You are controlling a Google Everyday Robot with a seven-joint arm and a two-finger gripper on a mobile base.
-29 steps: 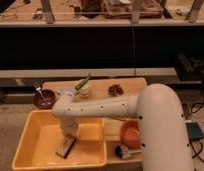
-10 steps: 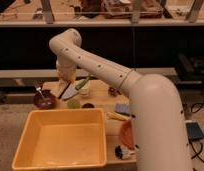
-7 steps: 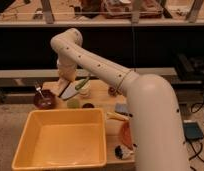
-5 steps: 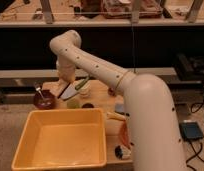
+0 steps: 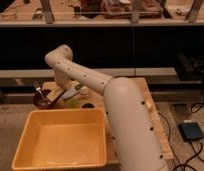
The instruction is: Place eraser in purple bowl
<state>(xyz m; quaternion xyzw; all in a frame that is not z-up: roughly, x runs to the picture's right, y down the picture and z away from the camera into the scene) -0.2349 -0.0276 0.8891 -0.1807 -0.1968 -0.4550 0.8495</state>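
My gripper [image 5: 62, 97] hangs from the white arm's wrist at the left of the wooden table [image 5: 145, 87]. It is shut on the eraser [image 5: 70, 93], a pale oblong block with a dark strip, held tilted above the table. The purple bowl [image 5: 41, 102] sits just left of and below the gripper, near the table's left edge. A metal utensil [image 5: 37, 90] stands in it. The eraser is beside the bowl's right rim, not over its middle.
A large yellow bin [image 5: 30, 125] fills the front left, just below the gripper. A green object [image 5: 73, 103] and a small dark cup [image 5: 87, 105] lie on the table behind the bin. My arm's body [image 5: 127, 125] hides the table's right half.
The eraser came up out of the yellow bin in the gripper. Over the last second the gripper has edged slightly left and down toward the purple bowl.
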